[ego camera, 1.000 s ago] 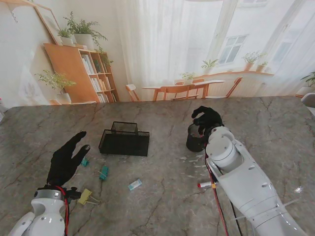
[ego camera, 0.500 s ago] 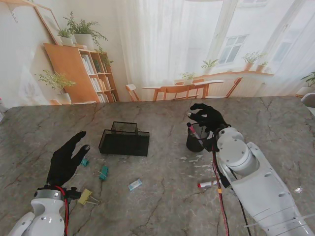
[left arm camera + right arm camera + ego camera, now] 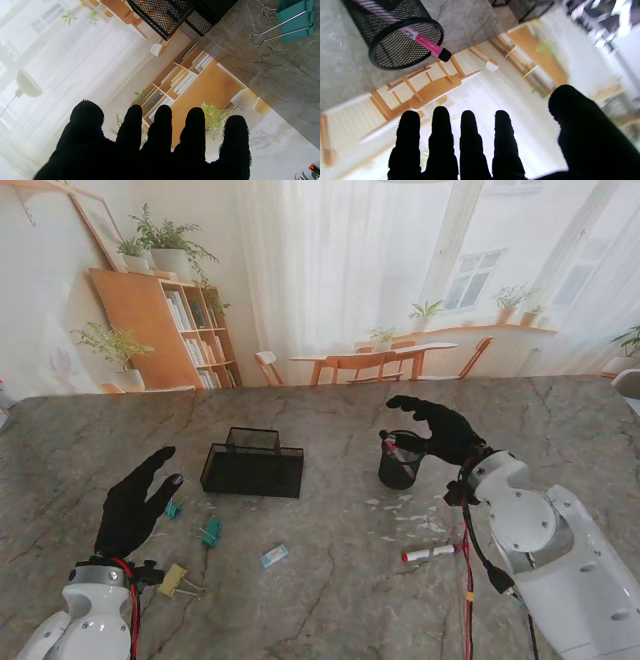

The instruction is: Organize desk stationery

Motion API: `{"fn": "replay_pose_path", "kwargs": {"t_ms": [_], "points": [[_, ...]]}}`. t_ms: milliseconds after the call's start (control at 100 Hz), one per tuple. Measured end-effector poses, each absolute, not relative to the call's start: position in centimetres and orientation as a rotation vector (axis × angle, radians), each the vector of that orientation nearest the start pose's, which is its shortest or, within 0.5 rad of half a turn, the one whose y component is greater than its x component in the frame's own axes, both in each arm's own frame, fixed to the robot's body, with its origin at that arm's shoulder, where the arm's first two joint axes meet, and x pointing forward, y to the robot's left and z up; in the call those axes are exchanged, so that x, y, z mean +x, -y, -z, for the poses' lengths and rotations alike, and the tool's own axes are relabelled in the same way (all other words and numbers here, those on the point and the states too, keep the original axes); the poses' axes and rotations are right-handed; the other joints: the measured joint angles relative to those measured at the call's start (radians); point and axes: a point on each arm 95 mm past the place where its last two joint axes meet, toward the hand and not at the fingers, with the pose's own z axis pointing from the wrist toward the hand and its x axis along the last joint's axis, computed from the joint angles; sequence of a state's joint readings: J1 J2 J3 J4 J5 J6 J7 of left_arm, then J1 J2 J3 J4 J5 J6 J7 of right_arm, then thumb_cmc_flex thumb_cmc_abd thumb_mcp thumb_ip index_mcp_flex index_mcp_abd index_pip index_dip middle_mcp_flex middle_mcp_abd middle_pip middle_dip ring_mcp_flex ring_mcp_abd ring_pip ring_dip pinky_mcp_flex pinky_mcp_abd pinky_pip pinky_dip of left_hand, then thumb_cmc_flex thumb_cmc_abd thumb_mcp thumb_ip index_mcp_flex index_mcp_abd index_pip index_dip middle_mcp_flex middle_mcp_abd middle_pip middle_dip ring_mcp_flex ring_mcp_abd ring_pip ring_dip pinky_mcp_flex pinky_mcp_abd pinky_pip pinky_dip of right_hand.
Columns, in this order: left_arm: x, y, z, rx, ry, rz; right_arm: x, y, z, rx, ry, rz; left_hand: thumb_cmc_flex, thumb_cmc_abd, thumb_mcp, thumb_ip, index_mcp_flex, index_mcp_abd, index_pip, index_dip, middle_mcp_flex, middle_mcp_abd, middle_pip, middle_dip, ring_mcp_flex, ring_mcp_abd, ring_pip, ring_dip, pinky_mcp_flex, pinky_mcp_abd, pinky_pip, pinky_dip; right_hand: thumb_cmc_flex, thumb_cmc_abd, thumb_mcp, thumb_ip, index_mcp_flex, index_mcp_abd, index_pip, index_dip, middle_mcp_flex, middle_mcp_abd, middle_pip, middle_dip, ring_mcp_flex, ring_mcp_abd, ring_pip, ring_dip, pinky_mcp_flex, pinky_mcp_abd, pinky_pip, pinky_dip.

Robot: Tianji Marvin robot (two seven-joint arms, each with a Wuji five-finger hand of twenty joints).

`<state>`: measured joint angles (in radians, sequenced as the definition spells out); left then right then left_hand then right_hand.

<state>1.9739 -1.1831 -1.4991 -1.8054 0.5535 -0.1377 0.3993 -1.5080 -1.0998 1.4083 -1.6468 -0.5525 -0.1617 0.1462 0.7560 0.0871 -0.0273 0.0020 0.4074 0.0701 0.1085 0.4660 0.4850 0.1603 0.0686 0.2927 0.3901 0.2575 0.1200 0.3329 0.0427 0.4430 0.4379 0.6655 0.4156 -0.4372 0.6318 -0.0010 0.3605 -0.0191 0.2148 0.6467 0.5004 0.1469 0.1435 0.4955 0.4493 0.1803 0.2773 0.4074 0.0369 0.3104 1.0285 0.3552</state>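
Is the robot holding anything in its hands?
No. The left hand and right hand are both open; the pink pen sits in the cup.

Marble table (image 3: 320, 600) holds organizer (image 3: 252, 463), cup (image 3: 400, 461) (mesh), clips (image 3: 210, 530).

A printed backdrop (image 3: 330, 280) of bookshelf (image 3: 170, 330), plants and windows stands along the marbled surface's (image 3: 330, 580) far edge.
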Motion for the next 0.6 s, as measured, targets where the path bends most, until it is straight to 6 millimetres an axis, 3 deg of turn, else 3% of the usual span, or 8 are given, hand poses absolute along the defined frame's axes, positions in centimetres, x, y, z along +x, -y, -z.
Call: {"fn": "replay_pose_path", "kwargs": {"t_ms": [80, 190, 240, 320, 510, 600], "points": [[30.6, -6.5, 31.6, -1.525, -0.705, 1.842, 42.0, 4.8, 25.4, -1.812, 1.893, 2.505, 0.000, 0.000, 0.000, 0.007, 0.000, 0.000, 0.000, 0.007, 0.000, 0.000, 0.000, 0.000, 0.000, 0.000, 0.000, 0.000, 0.000, 0.000, 0.000, 0.000, 0.000, 0.000, -0.011, 0.000, 0.000, 0.000, 0.004, 0.000, 0.001, -0.004, 0.000, 0.000, -0.006, -0.010, 0.013, 0.000, 0.000, -0.007, 0.000, 0.000], [30.6, -6.5, 31.6, -1.526, -0.708, 1.844, 40.8, 5.2, 26.0, -1.795, 1.948, 2.476, 0.000, 0.000, 0.000, -0.002, 0.000, 0.000, 0.000, 0.008, 0.000, 0.000, 0.000, 0.000, 0.000, 0.000, 0.000, 0.000, 0.000, 0.000, 0.000, 0.000, -0.001, -0.005, -0.011, -0.002, 0.000, 0.000, 0.006, 0.000, 0.002, -0.004, 0.000, 0.000, -0.007, -0.012, 0.046, 0.011, 0.001, -0.007, 0.012, 0.000], [30.6, -6.5, 31.6, -1.525, -0.713, 1.843, 40.2, 5.5, 26.3, -1.734, 2.061, 2.461, 0.000, 0.000, 0.000, -0.002, 0.000, 0.000, 0.000, 0.008, 0.000, 0.000, 0.000, 0.000, 0.000, 0.000, 0.000, 0.000, 0.000, 0.000, 0.000, 0.000, -0.010, -0.019, -0.011, -0.011, 0.000, 0.000, 0.008, 0.009, 0.002, -0.004, 0.001, 0.004, -0.007, -0.013, 0.066, 0.013, 0.007, -0.008, 0.028, 0.004], [30.6, -6.5, 31.6, -1.516, -0.727, 1.839, 39.2, 6.0, 27.1, -1.544, 2.326, 2.400, 0.000, 0.000, 0.000, 0.007, 0.000, 0.000, 0.000, 0.008, 0.000, 0.000, 0.000, 0.000, 0.000, 0.000, 0.000, 0.000, 0.000, 0.000, 0.000, 0.000, -0.011, -0.040, -0.011, -0.011, 0.000, 0.000, 0.021, 0.019, 0.007, -0.009, 0.032, 0.025, -0.007, -0.024, 0.111, 0.019, 0.027, -0.011, 0.066, 0.027], [30.7, -6.4, 31.7, -1.513, -0.740, 1.840, 37.3, 6.9, 29.0, -1.308, 2.605, 2.260, 0.000, 0.000, 0.000, -0.002, 0.000, 0.000, 0.000, 0.008, 0.000, 0.000, 0.000, 0.000, 0.000, 0.000, 0.000, 0.000, 0.000, 0.000, 0.002, 0.000, -0.011, -0.068, -0.011, -0.022, 0.000, -0.001, 0.033, 0.046, 0.013, -0.021, 0.098, 0.096, -0.007, -0.037, 0.217, 0.039, 0.062, -0.032, 0.132, 0.052], [30.7, -6.4, 31.7, -1.514, -0.740, 1.841, 36.4, 7.4, 29.9, -1.222, 2.701, 2.225, 0.000, 0.000, 0.000, 0.007, 0.000, 0.000, 0.000, 0.009, 0.000, 0.000, 0.000, 0.000, 0.000, 0.000, 0.000, 0.000, 0.000, 0.000, 0.007, 0.000, -0.011, -0.068, -0.011, -0.022, -0.011, 0.025, 0.043, 0.061, -0.015, -0.021, 0.133, 0.130, -0.016, -0.037, 0.253, 0.047, 0.062, -0.033, 0.142, 0.052]]}}
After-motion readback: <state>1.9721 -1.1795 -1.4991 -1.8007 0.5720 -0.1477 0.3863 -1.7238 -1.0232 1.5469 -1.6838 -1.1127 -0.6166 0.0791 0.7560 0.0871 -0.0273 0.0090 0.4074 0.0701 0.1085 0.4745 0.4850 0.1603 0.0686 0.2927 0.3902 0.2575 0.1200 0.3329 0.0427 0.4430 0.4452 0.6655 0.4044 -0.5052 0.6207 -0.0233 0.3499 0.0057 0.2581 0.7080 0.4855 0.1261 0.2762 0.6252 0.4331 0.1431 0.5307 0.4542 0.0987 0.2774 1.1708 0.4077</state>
